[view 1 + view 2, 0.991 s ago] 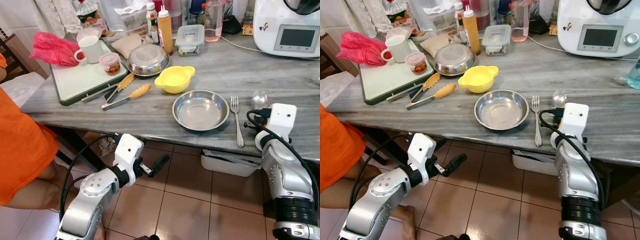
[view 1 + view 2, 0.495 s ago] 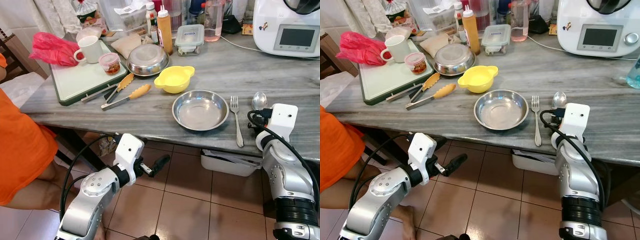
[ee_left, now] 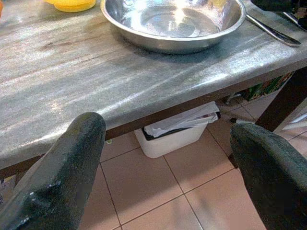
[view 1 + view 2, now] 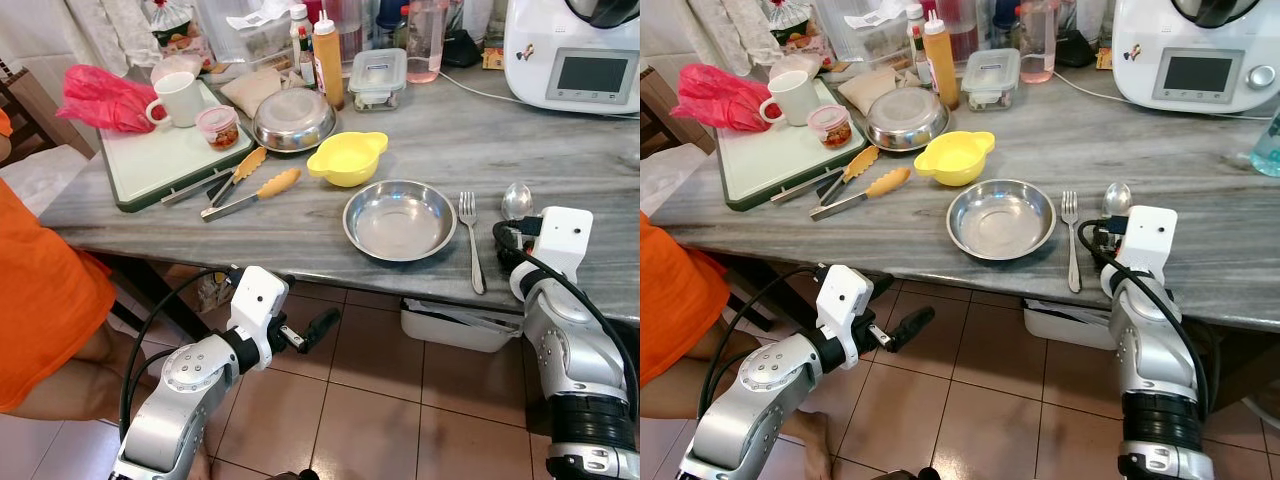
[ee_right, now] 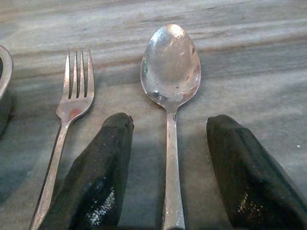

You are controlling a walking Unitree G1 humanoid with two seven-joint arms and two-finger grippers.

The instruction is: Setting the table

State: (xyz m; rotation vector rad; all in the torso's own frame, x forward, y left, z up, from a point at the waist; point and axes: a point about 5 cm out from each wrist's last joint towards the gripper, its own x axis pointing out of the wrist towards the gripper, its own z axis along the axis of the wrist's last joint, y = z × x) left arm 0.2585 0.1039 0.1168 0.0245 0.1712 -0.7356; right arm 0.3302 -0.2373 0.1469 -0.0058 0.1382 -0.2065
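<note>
The left gripper [image 4: 322,327] is held just in front of the table [image 4: 300,230] edge with its fingers [image 3: 72,163] spread and nothing between them. On the table sit a steel bowl [image 4: 399,220], then a fork [image 4: 469,240] just to its right, then a spoon [image 5: 171,86]. The right gripper [image 5: 168,177] rests on the tabletop with its fingers spread either side of the spoon's handle, not touching it.

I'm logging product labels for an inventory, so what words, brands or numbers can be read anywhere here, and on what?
None can be read.
White kitchen machine: screen blank grey, a small emblem too small to read.
Sauce bottles: labels blurred.
Clear lidded container: lid marking too small to read.
Small jar: no text made out.
Snack packet: print blurred.
Spoon and fork: no stamp visible.
</note>
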